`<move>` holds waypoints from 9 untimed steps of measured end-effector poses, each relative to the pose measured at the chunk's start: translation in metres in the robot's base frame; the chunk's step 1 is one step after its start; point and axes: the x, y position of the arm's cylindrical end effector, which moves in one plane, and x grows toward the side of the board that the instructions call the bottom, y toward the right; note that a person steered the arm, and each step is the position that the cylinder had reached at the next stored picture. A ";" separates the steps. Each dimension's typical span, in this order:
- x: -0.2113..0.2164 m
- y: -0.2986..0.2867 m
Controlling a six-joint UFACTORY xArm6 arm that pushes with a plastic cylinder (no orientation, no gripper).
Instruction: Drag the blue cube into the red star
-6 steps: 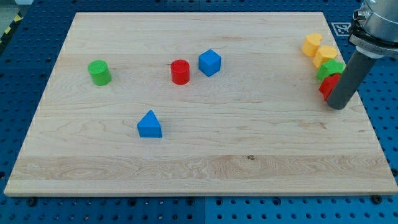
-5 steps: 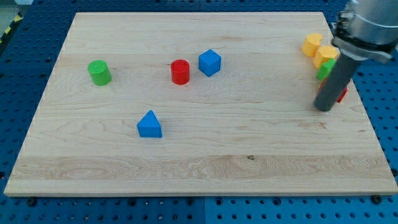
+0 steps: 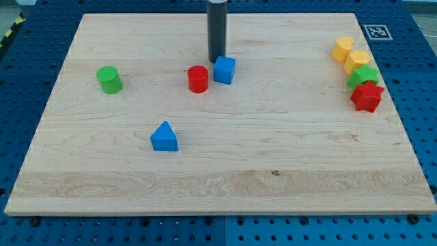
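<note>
Barely starting: tip (image 3: 216,59), a bare rod with no pincer to open or close, touching blue cube (image 3: 224,70) at its upper-left, red star (image 3: 367,96) sitting well apart at the view's right.

Probably a lab: wooden board (image 3: 225,178) on blue pegboard bench (image 3: 423,123).

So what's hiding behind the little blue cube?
Just behind the blue cube, toward the view's top, stands my tip, at the cube's upper left corner. Whether they touch is unclear. Beyond is the wooden board.
</note>
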 end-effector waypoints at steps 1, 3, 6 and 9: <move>0.036 0.002; 0.129 0.058; 0.121 -0.023; 0.088 0.063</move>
